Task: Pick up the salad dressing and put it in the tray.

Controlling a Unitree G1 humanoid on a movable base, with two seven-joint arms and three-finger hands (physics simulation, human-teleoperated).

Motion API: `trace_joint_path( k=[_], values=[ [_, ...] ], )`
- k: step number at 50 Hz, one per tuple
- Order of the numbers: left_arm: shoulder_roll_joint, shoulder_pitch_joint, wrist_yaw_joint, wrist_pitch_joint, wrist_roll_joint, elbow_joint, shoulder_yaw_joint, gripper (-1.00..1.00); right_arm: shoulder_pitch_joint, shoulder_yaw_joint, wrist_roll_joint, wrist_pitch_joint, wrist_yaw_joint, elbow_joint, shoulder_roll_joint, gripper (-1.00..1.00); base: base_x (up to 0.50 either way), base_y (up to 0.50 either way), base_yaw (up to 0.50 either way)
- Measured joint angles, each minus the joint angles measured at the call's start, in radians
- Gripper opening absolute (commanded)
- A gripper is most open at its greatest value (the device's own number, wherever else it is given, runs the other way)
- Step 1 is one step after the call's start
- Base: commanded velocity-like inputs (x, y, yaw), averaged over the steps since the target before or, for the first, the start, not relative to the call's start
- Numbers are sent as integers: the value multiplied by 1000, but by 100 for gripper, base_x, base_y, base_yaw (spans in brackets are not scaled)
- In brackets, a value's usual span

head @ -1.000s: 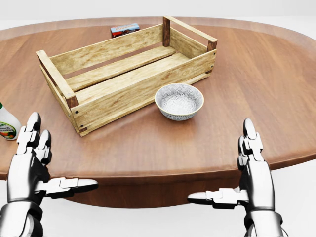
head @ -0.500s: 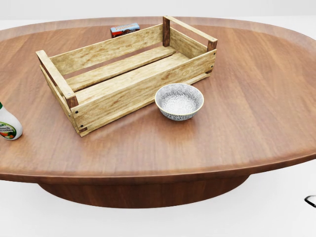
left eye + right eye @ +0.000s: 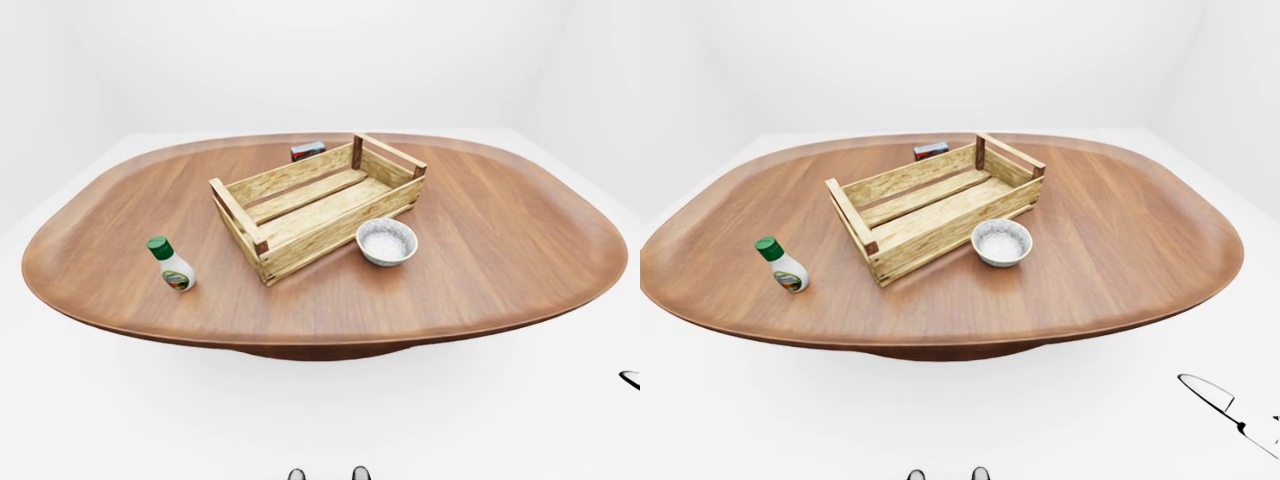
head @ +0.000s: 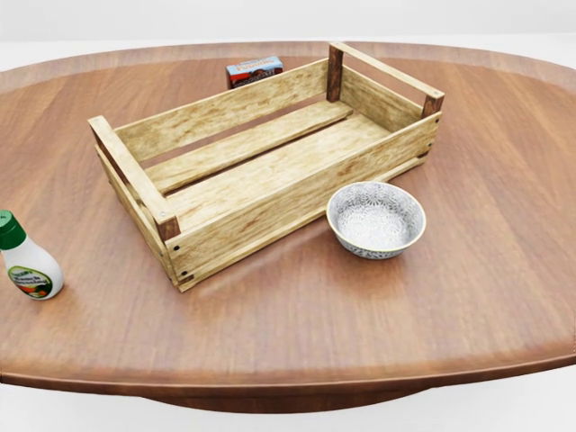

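Salad dressing bottle [image 3: 171,264] stands upright on table [image 3: 520,250], at 9 o'clock from the wooden tray [image 3: 318,203], well apart. Bowl [image 3: 386,241] just beside tray at 4 o'clock. Neither hand in view; state cannot be told.

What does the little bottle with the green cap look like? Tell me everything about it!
The salad dressing is a small white bottle, plastic by the look of it, with a dark green screw cap and a colourful label low on its body. It stands on the wooden table, leaning a little in the view. It is at the left of the left-eye view, apart from the wooden tray. Only the table touches it.
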Motion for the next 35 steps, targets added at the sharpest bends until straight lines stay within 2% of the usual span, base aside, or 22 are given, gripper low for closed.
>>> trace_joint_path(
  k=[16,35],
  values=[
    [37,10,62,0,-49,21,28,100,-11,20,-117,0,11,-16,-5,100,41,33,0],
    [47,-4,55,0,-51,80,3,100,-23,42,-197,0,13,-1,-24,100,41,33,0]
  ],
)
